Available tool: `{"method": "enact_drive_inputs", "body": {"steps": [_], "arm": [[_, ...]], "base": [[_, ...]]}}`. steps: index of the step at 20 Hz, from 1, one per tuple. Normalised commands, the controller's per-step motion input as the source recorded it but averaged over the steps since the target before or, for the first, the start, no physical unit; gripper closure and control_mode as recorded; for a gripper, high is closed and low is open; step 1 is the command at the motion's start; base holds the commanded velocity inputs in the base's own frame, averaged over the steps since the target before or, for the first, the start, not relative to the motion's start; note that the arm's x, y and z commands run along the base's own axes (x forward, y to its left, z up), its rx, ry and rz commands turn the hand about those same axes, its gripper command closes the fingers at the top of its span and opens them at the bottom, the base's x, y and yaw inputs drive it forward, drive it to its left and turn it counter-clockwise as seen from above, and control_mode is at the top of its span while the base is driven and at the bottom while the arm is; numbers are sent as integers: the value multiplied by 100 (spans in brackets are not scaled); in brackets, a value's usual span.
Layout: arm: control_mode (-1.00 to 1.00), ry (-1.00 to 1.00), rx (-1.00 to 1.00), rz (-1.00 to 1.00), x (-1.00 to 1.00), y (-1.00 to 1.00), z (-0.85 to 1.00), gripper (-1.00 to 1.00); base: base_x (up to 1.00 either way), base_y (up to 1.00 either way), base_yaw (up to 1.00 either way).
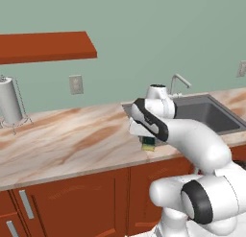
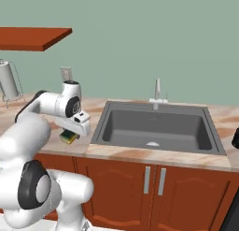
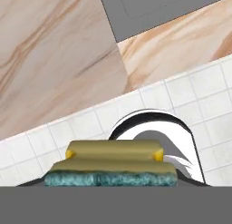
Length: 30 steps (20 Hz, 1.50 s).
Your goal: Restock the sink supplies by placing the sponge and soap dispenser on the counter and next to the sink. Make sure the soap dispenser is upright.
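My gripper (image 1: 147, 136) is shut on the sponge (image 1: 148, 144), a small yellow block with a dark green layer. It hangs just above the front part of the counter (image 1: 72, 135), a little left of the sink (image 1: 206, 111). From the right base view the sponge (image 2: 69, 137) sits under the gripper (image 2: 74, 129), close to the sink's (image 2: 154, 127) left rim. In the hand view the sponge (image 3: 111, 166) spans the bottom, with the counter's (image 3: 54, 60) front edge and a corner of the sink (image 3: 149, 5) beyond it. The soap dispenser is out of view.
A paper towel holder (image 1: 9, 101) stands at the counter's far left under a red-brown wall shelf (image 1: 48, 46). The faucet (image 2: 158, 92) rises behind the sink. A dark shape (image 2: 235, 139), cut off by the right edge, sits right of the sink; I cannot tell what it is.
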Motion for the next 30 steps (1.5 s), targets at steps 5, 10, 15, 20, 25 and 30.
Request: {"method": "enact_drive_inputs", "body": {"steps": [5,10,15,20,25,30], "arm": [[-100,8,0,0,98,35,-36,100],[-100,2,0,0,86,35,-52,100],[-100,0,0,0,64,0,-55,100],[-100,0,0,0,55,0,-50,100],[-100,0,0,0,27,0,-49,-100],[-100,-1,0,0,1,0,-31,-100]], "base": [[0,0,0],[0,0,0],[0,0,0],[0,0,0],[0,0,0],[0,0,0]]}}
